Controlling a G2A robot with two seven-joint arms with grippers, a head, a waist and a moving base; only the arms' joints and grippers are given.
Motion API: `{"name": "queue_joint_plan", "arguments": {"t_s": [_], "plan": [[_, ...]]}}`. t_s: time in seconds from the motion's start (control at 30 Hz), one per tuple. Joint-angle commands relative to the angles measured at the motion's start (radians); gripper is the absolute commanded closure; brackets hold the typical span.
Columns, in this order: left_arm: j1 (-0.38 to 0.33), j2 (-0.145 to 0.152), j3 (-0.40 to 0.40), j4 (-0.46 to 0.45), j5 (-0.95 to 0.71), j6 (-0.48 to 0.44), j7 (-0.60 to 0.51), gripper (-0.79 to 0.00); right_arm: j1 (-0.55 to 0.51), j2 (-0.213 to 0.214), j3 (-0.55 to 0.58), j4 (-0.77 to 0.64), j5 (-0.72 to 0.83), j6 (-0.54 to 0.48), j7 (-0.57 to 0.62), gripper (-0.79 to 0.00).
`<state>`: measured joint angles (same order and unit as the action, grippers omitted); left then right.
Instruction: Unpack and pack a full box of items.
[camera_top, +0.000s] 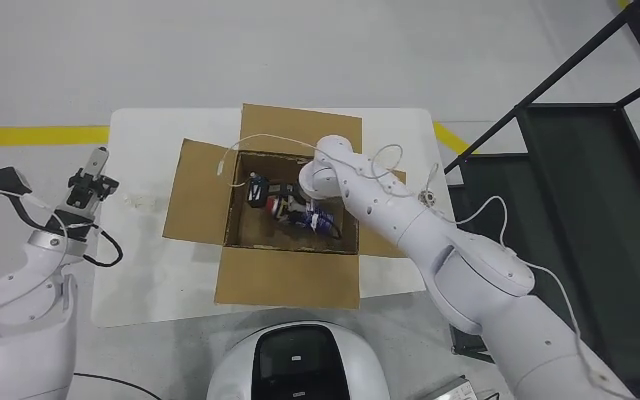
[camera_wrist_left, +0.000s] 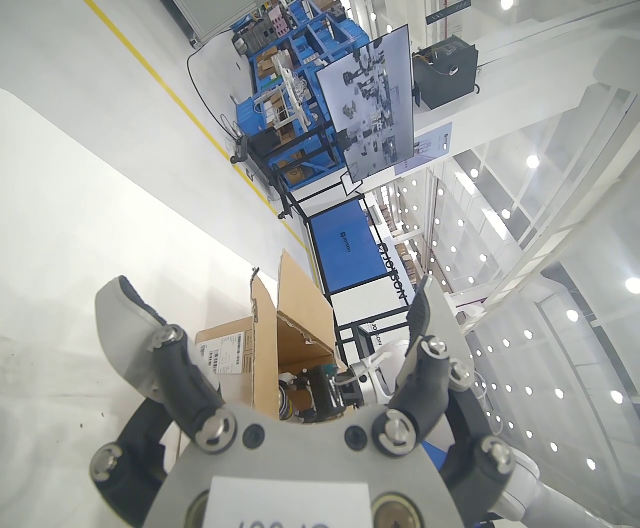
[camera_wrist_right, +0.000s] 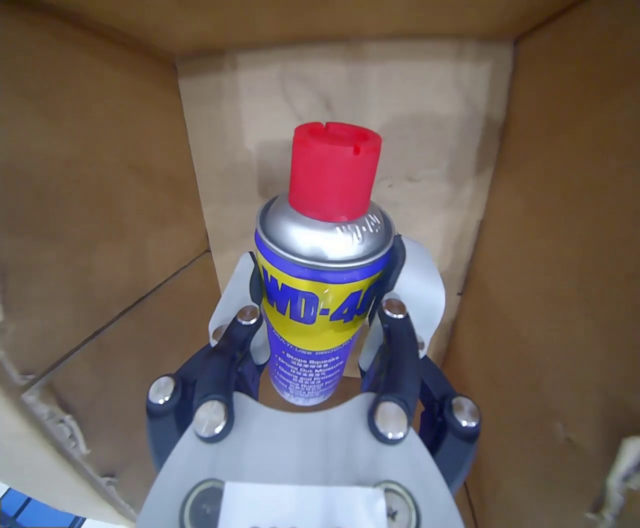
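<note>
White worktop (camera_top: 150, 280) carries one open cardboard box (camera_top: 290, 275), flaps spread flat. Right hand (camera_wrist_right: 325, 282) is down inside it, clenched on a spray can (camera_wrist_right: 320, 320). Its pads (camera_wrist_right: 424, 284) sit either side of the upper body, just under the metal shoulder. Red cap (camera_wrist_right: 335, 172) points away from the wrist twd one side of the box. Can't tell whether the can rests on anything. Left hand (camera_wrist_left: 275, 300) hangs released & holding nothing by the worktop's left edge, well apart from the box. No other items show in the box near the can.

Handling, as a judgement: can is stiff metal, won't crush, prob. fairly weighty if full. Round glossy side = slippery, so it may twist or slide btw. the pads; a firm squeeze mid-body suits best. Cap is plastic & could pop off, so not a place to grip.
</note>
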<state>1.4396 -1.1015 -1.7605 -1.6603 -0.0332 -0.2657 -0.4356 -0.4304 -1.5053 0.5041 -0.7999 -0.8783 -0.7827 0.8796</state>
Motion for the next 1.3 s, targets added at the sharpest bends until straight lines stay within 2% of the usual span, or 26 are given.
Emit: {"name": "queue_joint_plan", "arguments": {"t_s": [0.0,0.27,0.37,0.57,0.8,0.83,0.87,1.27], "plan": [[-0.003,0.0,0.003,0.001,0.001,0.0,-0.001,-0.785,-0.022,0.03,0.04,-0.08,-0.011,-0.002,-0.012,0.0],[-0.02,0.0,0.019,0.012,0.004,0.0,-0.009,-0.785,-0.198,0.163,0.252,-0.416,-0.102,0.006,-0.009,0.0],[-0.027,0.0,0.025,0.018,0.006,0.0,-0.013,-0.785,-0.277,0.198,0.315,-0.487,-0.166,0.006,-0.042,0.0],[-0.034,0.001,0.031,0.025,0.012,-0.001,-0.017,-0.785,-0.358,0.224,0.353,-0.511,-0.266,0.023,-0.128,0.0],[-0.034,0.002,0.032,0.028,0.014,0.003,-0.013,-0.785,-0.368,0.229,0.352,-0.499,-0.286,0.016,-0.153,0.0],[-0.034,0.002,0.032,0.028,0.014,0.003,-0.013,-0.785,-0.368,0.229,0.353,-0.498,-0.277,0.016,-0.154,-0.179],[-0.034,0.002,0.032,0.028,0.014,0.003,-0.013,-0.785,-0.367,0.229,0.353,-0.495,-0.269,0.017,-0.152,-0.785],[-0.03,0.003,0.029,0.026,0.012,0.0,-0.008,-0.785,-0.362,0.237,0.354,-0.539,-0.21,-0.036,-0.094,-0.785]]}}
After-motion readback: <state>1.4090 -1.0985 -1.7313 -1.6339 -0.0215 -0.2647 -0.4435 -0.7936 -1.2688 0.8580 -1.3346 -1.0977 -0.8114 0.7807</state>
